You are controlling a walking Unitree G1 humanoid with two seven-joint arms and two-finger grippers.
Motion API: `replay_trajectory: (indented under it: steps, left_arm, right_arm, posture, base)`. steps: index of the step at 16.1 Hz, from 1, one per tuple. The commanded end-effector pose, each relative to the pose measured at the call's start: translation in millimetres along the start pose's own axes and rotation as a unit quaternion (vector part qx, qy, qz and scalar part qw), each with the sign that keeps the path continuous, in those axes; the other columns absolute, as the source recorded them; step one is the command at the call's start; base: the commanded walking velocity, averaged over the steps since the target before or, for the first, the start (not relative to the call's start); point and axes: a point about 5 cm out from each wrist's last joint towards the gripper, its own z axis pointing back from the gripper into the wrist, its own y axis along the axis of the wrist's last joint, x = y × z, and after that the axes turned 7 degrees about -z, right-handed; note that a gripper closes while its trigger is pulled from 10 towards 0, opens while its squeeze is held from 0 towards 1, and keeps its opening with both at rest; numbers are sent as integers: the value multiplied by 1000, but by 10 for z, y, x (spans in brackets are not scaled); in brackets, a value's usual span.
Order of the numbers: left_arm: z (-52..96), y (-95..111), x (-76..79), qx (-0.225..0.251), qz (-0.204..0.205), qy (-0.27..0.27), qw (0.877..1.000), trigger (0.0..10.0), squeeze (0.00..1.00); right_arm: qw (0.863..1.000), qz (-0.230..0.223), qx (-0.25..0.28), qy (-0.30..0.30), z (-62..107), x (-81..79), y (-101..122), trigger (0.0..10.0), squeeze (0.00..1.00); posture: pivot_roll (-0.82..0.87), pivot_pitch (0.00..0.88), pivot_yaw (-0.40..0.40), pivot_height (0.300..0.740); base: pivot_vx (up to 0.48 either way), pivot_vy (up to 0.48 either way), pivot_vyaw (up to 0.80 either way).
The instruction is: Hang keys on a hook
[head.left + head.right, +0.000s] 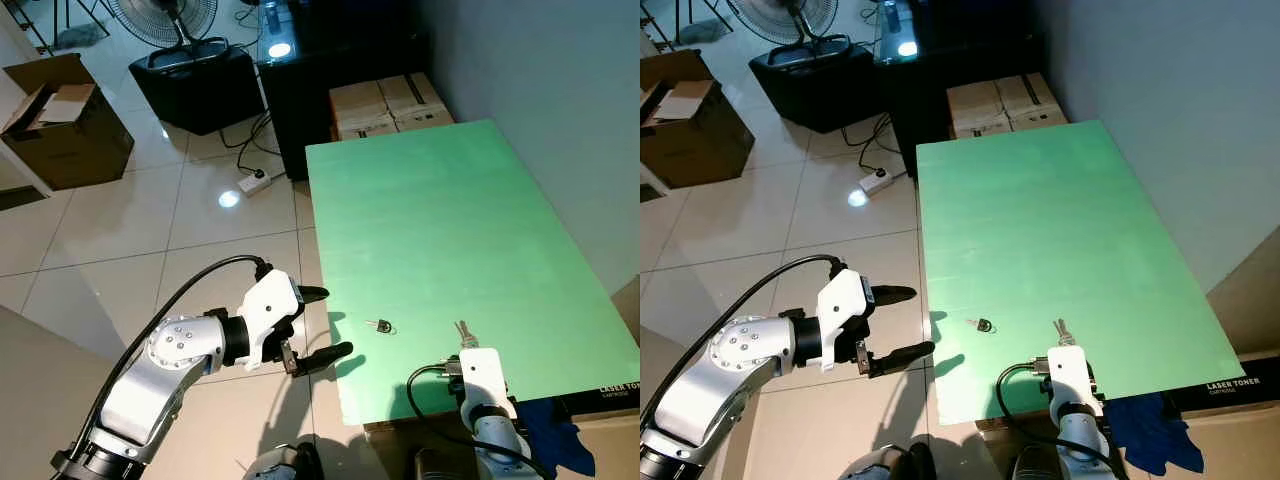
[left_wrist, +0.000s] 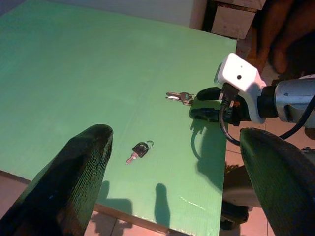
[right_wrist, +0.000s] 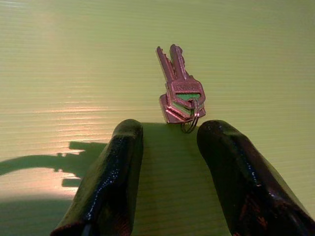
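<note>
Keys [image 3: 179, 86]: small bunch of flat silver metal keys on a thin split ring, lying on green table [image 1: 430, 230], just ahead of R gripper [image 3: 170, 132] tips, not touching. R gripper fingers [image 3: 231, 167] glossy black, spread apart, holding nothing, low over table's near edge. Key head stamped w/ text, too small to read. Table surface matte w/ fine ribbing. Second key [image 1: 380, 326], black-headed w/ ring, lies betw. the two grippers. L gripper [image 1: 325, 325] off table's left edge, over tiled floor, fingers spread wide, empty. Beyond: cardboard boxes [image 1: 390, 103], black case [image 1: 195, 85], fan [image 1: 165, 15], power strip [image 1: 255, 181]. Box near R arm reads "LASER TON…" [image 1: 618, 388].
</note>
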Motion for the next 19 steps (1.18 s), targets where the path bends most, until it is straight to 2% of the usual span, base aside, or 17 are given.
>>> replay_trajectory:
  steps: [1, 5, 11, 13, 14, 15, 16, 17, 18, 19]
  left_arm:
    - [35, 10, -7, -6, -4, -1, 1000, 10000, 0]
    - [33, 12, -5, -6, -5, 0, 1000, 10000, 0]
    - [14, 21, -11, -5, -7, 0, 1000, 10000, 0]
    - [15, 21, -12, -5, -8, -1, 1000, 10000, 0]
    - [15, 20, -12, -5, -8, -1, 1000, 10000, 0]
    - [17, 18, -12, -5, -8, -1, 1000, 10000, 0]
    - [17, 18, -12, -5, -8, -2, 1000, 10000, 0]
    - [19, 17, -11, -5, -8, -2, 1000, 10000, 0]
    - [20, 16, -11, -6, -9, -3, 1000, 10000, 0]
    - [24, 13, -11, -6, -9, -3, 1000, 10000, 0]
  right_arm:
    - [1000, -3, -7, -2, 3, -6, -12, 10000, 0]
    - [1000, -1, 7, -9, -20, 62, 43, 10000, 0]
    - [1000, 13, 15, 12, -73, 86, 105, 10000, 0]
    - [1000, 17, 15, 18, -84, 92, 110, 8078, 0]
    - [1000, 17, 15, 21, -91, 97, 111, 4863, 0]
    - [999, 17, 14, 25, -99, 107, 112, 4118, 0]
    - [999, 18, 13, 26, -103, 115, 110, 3843, 0]
    - [999, 18, 10, 30, -110, 126, 100, 2706, 0]
    - [999, 18, 8, 32, -110, 125, 91, 2471, 0]
    - [999, 18, 6, 34, -102, 110, 78, 3451, 0]
  posture:
    - [-19, 131, 173, 740]
    - [-23, 127, 174, 740]
    - [-25, 115, 173, 740]
    - [-26, 112, 175, 740]
    - [-27, 109, 175, 740]
    - [-27, 108, 176, 740]
    - [-27, 108, 176, 740]
    - [-27, 106, 177, 740]
    - [-28, 104, 177, 740]
    - [-27, 104, 177, 740]
  base:
    - [0, 0, 0]
    - [0, 0, 0]
    - [0, 0, 0]
    - [0, 0, 0]
    - [0, 0, 0]
    - [0, 0, 0]
    - [0, 0, 0]
    - [0, 0, 0]
    - [0, 0, 0]
    - [0, 0, 0]
